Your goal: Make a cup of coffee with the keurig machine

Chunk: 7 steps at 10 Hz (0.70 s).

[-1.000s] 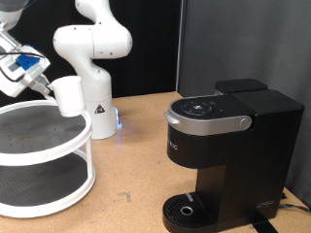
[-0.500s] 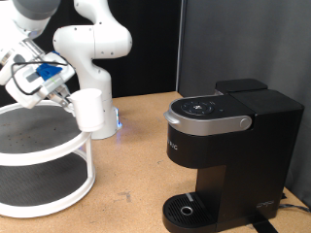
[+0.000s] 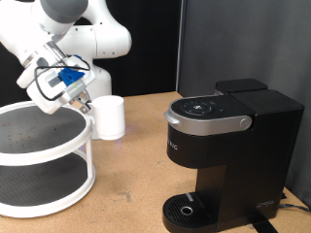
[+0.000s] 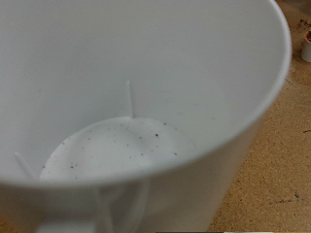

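The white cup [image 3: 108,116] hangs in the air to the right of the white two-tier stand, carried by my gripper [image 3: 86,102], which grips it at its left side. In the wrist view the cup [image 4: 146,107] fills the picture; I look into its open mouth and see dark specks on its bottom. The fingers themselves are hidden there. The black keurig machine [image 3: 228,146] stands at the exterior view's right, its grey-silver lid handle [image 3: 209,123] down and its round drip plate [image 3: 187,207] bare. The cup is well left of the machine and above table height.
A white round two-tier stand [image 3: 44,160] fills the exterior view's left. The white arm base [image 3: 92,58] stands behind, with a blue light near its foot. A cable lies at the machine's lower right. A small object shows at the wrist view's edge [image 4: 307,44].
My gripper has carried the cup to the exterior view's right and a little down, from above the stand's top tier to beyond its right rim, closer to the keurig machine.
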Each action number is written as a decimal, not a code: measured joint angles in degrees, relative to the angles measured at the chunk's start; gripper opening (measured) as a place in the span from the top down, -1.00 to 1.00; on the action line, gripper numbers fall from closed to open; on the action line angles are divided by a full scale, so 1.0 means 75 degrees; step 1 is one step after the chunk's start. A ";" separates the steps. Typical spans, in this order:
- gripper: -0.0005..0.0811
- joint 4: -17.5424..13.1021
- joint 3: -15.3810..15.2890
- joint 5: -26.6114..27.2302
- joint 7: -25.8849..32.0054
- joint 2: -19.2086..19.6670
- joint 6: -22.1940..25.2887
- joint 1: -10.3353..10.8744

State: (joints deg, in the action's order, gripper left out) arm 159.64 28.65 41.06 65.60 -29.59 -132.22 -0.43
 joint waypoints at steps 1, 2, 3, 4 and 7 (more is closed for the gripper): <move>0.82 -0.0033 -0.0013 0.0045 0.0000 0.0101 -0.0045 0.0080; 0.82 -0.0032 -0.0012 0.0045 0.0000 0.0101 -0.0045 0.0076; 0.82 -0.0073 0.0048 0.0045 0.0030 0.0092 0.0192 0.0076; 0.82 -0.0122 0.0124 0.0110 0.0106 0.0080 0.0351 0.0086; 0.82 -0.0089 0.0030 0.0296 0.0146 0.0247 0.0098 0.0322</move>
State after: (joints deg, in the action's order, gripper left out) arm 158.97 28.87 43.27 66.70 -27.74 -131.49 1.99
